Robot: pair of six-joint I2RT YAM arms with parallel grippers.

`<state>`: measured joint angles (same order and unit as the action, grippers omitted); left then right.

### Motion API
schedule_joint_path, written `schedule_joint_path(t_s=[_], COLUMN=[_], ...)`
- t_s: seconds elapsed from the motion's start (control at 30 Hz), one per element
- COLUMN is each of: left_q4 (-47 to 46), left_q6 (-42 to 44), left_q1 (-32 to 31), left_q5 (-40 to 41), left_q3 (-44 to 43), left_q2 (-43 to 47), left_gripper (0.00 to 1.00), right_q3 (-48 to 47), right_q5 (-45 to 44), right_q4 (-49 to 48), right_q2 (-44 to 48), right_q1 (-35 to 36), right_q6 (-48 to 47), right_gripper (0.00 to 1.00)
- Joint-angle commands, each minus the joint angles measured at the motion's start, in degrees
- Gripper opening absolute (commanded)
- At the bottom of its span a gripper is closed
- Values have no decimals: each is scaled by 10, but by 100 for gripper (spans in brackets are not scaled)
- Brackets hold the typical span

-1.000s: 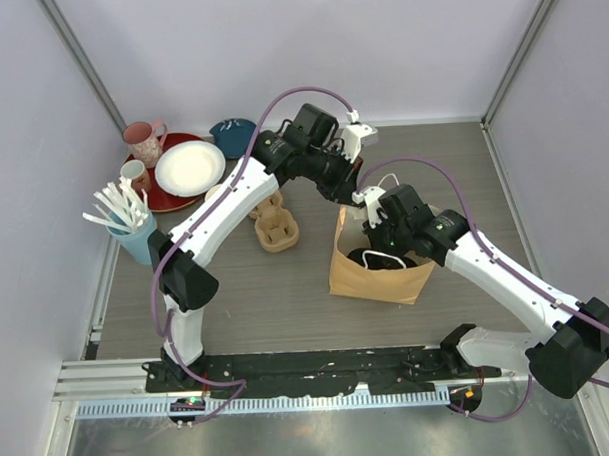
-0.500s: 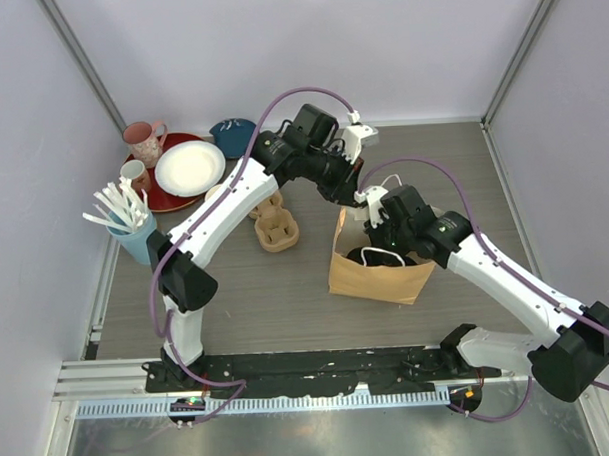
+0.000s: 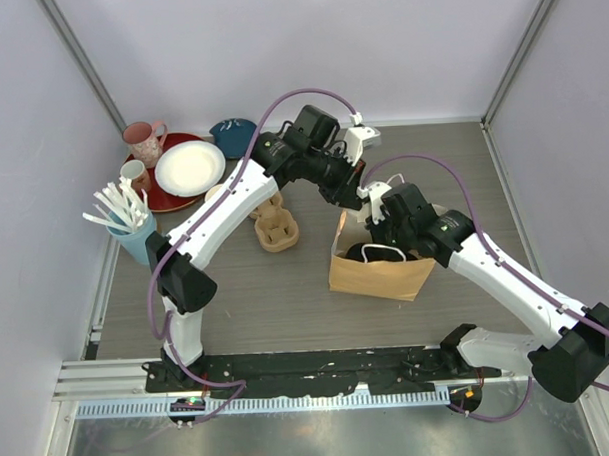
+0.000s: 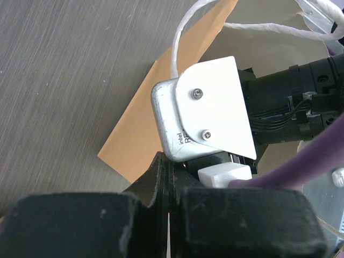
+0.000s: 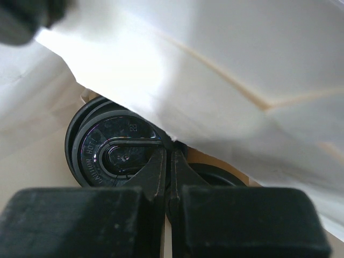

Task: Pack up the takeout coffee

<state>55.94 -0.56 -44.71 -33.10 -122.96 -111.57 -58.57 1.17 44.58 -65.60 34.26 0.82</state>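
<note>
Black-lidded paper cups point(image 5: 115, 150) sit packed in brown paper bag point(image 3: 376, 278) as right gripper point(image 5: 168, 153), shut like the left gripper point(image 4: 169, 169), edges upward.

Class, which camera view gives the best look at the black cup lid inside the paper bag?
Right wrist view: the lid sits close, raised lettering visible. The top view shows only a dark patch inside the paper bag; the left wrist view shows none of it.
</note>
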Motion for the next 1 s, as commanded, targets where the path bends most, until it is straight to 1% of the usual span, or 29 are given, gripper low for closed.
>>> schedule_joint_path(t_s=[0.0, 0.33, 0.37, 0.43, 0.47, 0.5, 0.57, 0.6, 0.7, 0.8, 0.97], left_q4=[-10, -10, -8, -7, -7, -7, -7, -7, -7, -7, -3], left_q6=[3, 3, 17, 17, 18, 19, 20, 21, 21, 22, 28], left_q1=[-7, -7, -7, -7, -6, -7, -7, -7, -7, -6, -7], left_q5=[-30, -32, -33, -32, -32, -32, -31, -31, -30, -29, -28], left_q3=[-1, 0, -1, 1, 1, 2, 3, 3, 3, 4, 7], left_q2=[35, 37, 37, 37, 37, 38, 38, 38, 38, 39, 39], left_gripper=[0, 0, 0, 0, 0, 0, 0, 0, 0, 0, 0], right_q3=[-22, -1, -1, -1, -2, -4, -7, -10, -18, -24, -35], right_q5=[-30, -36, -36, -35, -35, -35, -35, -36, -37, -36, -28], right_q4=[-26, -42, -43, -43, -42, -42, -42, -41, -31, -26, -26], right_q2=[1, -5, -4, -3, 0, 2, 7, 10, 14, 18, 27], right_q1=[-3, -4, -4, -3, -3, -3, -3, -3, -4, -4, -4], right_q6=[11, 14, 14, 14, 14, 15, 17, 17, 19, 19, 20], right_gripper=[1, 1, 1, 2, 4, 11, 17, 24, 35, 42, 52])
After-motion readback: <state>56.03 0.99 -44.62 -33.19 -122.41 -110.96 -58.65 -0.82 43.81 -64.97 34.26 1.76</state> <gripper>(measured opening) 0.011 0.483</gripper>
